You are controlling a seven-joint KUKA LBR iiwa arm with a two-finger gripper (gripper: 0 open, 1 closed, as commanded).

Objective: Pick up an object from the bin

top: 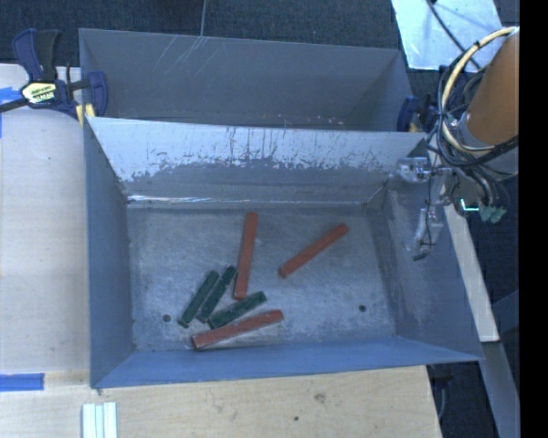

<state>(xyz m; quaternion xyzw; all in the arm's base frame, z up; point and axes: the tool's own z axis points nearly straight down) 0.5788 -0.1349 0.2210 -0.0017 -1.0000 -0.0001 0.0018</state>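
My gripper [424,237] hangs over the bin's sloping right wall, well above the floor and with nothing in it. The nearest loose thing is a red-brown stick [312,250] lying slantwise on the bin floor, to the gripper's left and lower. Further left a second red-brown stick [246,254] lies almost straight up the view.
Towards the front left of the floor lies a small cluster: three dark green sticks [217,295] and a third red-brown stick [237,328] along the front. The arm with its cables stands beyond the bin's right rim.
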